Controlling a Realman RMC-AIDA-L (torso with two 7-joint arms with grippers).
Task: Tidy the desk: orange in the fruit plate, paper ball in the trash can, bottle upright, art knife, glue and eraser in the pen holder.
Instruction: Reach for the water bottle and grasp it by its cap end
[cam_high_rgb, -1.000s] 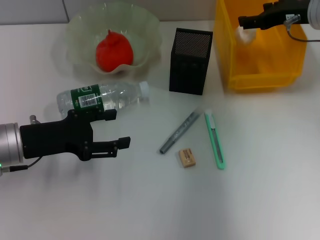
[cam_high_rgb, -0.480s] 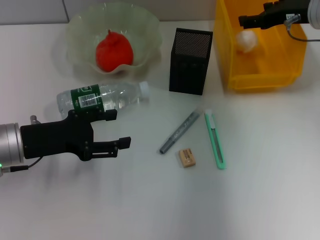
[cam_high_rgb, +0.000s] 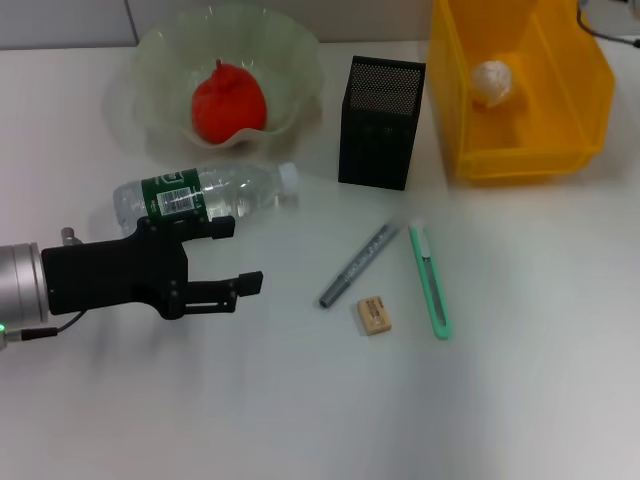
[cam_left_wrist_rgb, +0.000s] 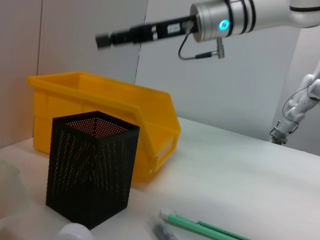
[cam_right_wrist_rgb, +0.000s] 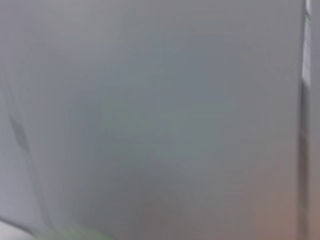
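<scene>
Orange (cam_high_rgb: 228, 100) sits in fruit plate (cam_high_rgb: 160, 60); paper ball (cam_high_rgb: 491, 82) lies in trash can (cam_high_rgb: 590, 110), on the far side of pen holder (cam_high_rgb: 379, 122) from the plate. Both steps are judged done

Bottle (cam_high_rgb: 205, 195) lies on its side on tabletop (cam_high_rgb: 520, 380), between the plate and left end effector (cam_high_rgb: 240, 257), cap toward the pen holder. Left end effector is held low just in front of the bottle, fingers apart, nothing held

Right end effector (cam_left_wrist_rgb: 103, 39) is seen from the left wrist, raised above the trash can; open or closed cannot be told

Glue stick (cam_high_rgb: 358, 264), eraser (cam_high_rgb: 374, 314) and green art knife (cam_high_rgb: 429, 280) lie loose in front of the pen holder

Risks judged:
- round, smooth bottle may be nudged by one finger and rolled toward the plate before it is gripped
- an off-centre hold may let it swing or slip when tipped upright
- eraser lies just beside the glue stick; either may be pushed when the other is picked
- knife lies flat and thin, so it may be missed
</scene>
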